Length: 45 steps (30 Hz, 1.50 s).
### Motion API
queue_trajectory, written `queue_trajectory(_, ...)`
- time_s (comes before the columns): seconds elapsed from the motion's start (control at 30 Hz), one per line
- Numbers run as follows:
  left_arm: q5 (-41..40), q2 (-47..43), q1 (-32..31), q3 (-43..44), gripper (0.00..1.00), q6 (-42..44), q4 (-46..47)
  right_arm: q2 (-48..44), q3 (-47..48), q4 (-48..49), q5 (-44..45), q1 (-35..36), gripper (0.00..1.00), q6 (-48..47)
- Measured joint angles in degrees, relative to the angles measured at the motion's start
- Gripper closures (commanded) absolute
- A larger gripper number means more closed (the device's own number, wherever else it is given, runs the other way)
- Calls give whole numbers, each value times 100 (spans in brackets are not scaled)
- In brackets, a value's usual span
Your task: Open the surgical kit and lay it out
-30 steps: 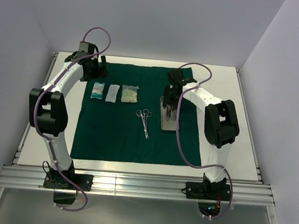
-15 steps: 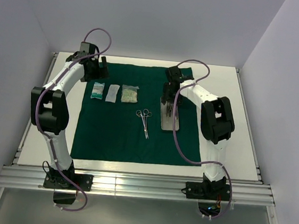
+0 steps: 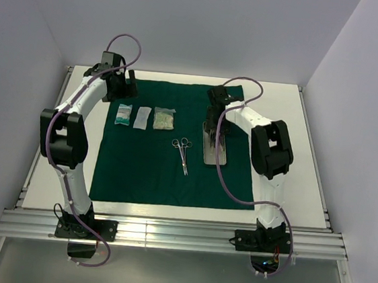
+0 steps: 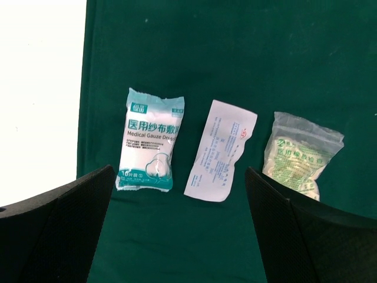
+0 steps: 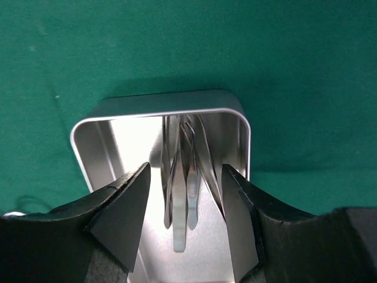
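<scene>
Dark green cloth wrap [image 3: 152,171] is lying spread flat on the white bench [image 3: 292,125]. My right arm is bending at a raised elbow, and the right pincer [image 5: 185,167] is pointing down into the small rectangular steel tray [image 5: 94,127], its fingers parted either side of the slim steel tweezers [image 5: 179,200]. My left arm is reaching far, and the left pincer [image 4: 178,170] is hanging wide open above three small pale packets [image 4: 218,150].

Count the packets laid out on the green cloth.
3, in a row near the far left corner of the cloth: the blue-and-white gauze packet leftmost, the white paper packet in the middle, the clear greenish packet rightmost. None overlap; nothing seems hidden.
</scene>
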Motion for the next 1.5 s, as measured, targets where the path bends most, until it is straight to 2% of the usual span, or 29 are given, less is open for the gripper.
queue_trajectory(0.2, -2, 61, 0, 118, 3, 4, -48, 101, 7, -15, -2, 0, 41, 9)
queue_trajectory(0.27, 0, 70, 0, 118, 3, 7, -74, 101, 7, -20, -7, 0, 44, 22)
queue_trajectory(0.37, -2, 70, 0, 118, 3, 9, -103, 101, 7, -28, -28, 0, 53, 46)
queue_trajectory(0.7, -2, 72, 0, 122, 3, 20, -103, 101, 7, -55, -118, -7, 93, 131)
queue_trajectory(0.8, -4, 72, 0, 122, 4, 22, -103, 98, 7, -57, -157, -26, 100, 133)
queue_trajectory(1.5, 0, 184, 0, 157, 4, 22, -149, -457, -149, -315, -457, -96, 100, 203)
